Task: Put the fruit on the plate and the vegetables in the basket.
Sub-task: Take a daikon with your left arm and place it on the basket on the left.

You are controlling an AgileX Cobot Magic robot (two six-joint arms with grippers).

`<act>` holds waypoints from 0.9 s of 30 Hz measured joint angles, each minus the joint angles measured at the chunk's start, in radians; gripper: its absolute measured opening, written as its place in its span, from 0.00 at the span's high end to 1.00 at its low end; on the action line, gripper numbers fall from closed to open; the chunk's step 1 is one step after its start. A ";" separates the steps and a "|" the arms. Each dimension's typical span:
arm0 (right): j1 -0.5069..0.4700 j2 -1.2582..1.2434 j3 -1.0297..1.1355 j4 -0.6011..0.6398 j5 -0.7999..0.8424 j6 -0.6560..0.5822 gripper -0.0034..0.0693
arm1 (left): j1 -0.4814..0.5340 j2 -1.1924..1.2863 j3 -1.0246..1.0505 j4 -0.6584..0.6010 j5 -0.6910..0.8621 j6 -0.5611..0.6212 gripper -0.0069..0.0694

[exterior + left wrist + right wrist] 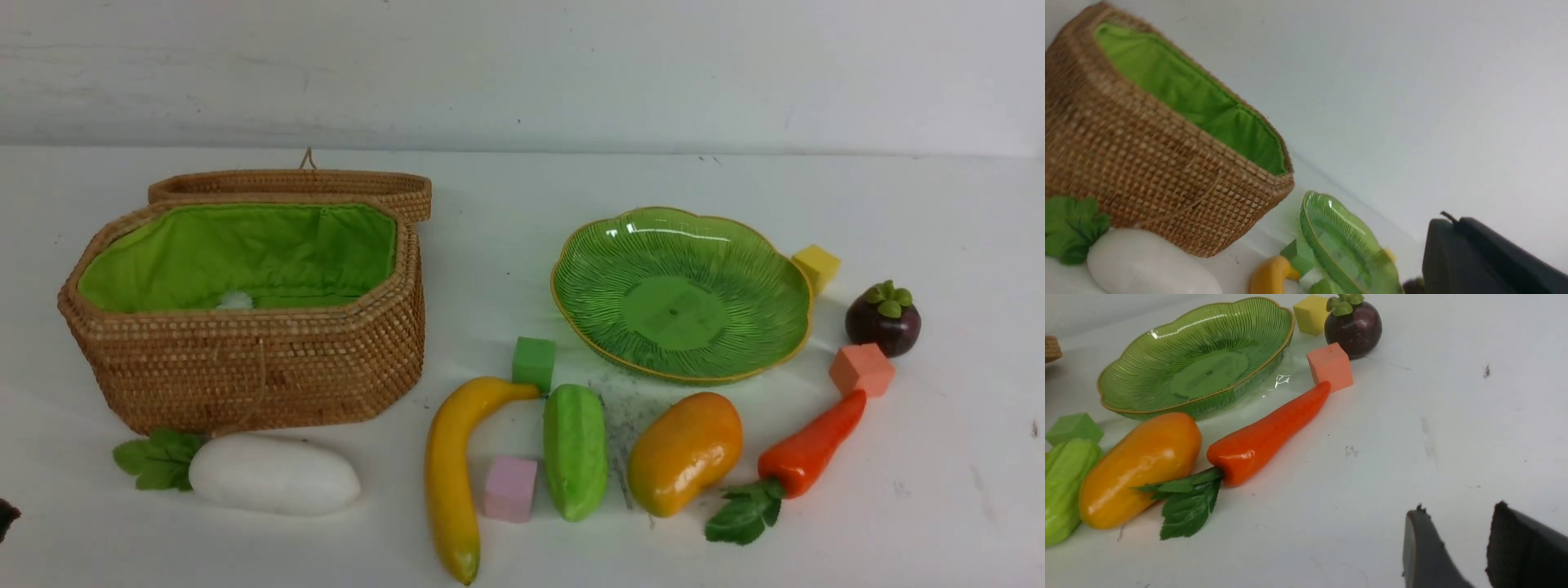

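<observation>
- Left gripper point(1453, 222): fingers pressed together, holding nothing.
- Right gripper point(1457, 510): fingers apart, empty, over the table point(939, 457).
- Front row on the table, left to right: radish point(273, 474), banana point(447, 482), cucumber point(575, 452), mango point(684, 452), carrot point(808, 447).
- Behind, left: basket point(245, 376), lid folded back.
- Behind, right: plate point(571, 318), with the mangosteen point(882, 318) near its right side.

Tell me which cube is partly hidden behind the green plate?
The yellow cube, behind the plate's far rim; the green cube, pink cube and orange cube lie fully visible.

Basket point(245, 376) open; radish point(273, 474) before it; banana point(447, 482), cucumber point(575, 452), mango point(684, 452), carrot point(812, 445) near plate point(682, 294).
</observation>
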 joint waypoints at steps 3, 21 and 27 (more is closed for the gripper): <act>0.000 0.000 0.000 -0.003 0.000 0.000 0.62 | 0.000 0.077 -0.119 0.026 0.168 0.069 0.93; 0.012 0.000 -0.024 0.198 -0.316 0.287 0.68 | 0.000 0.618 -0.423 0.057 0.699 0.403 0.93; 0.211 0.164 -0.444 0.171 0.164 0.090 0.79 | -0.065 0.770 -0.524 0.091 0.742 0.447 0.93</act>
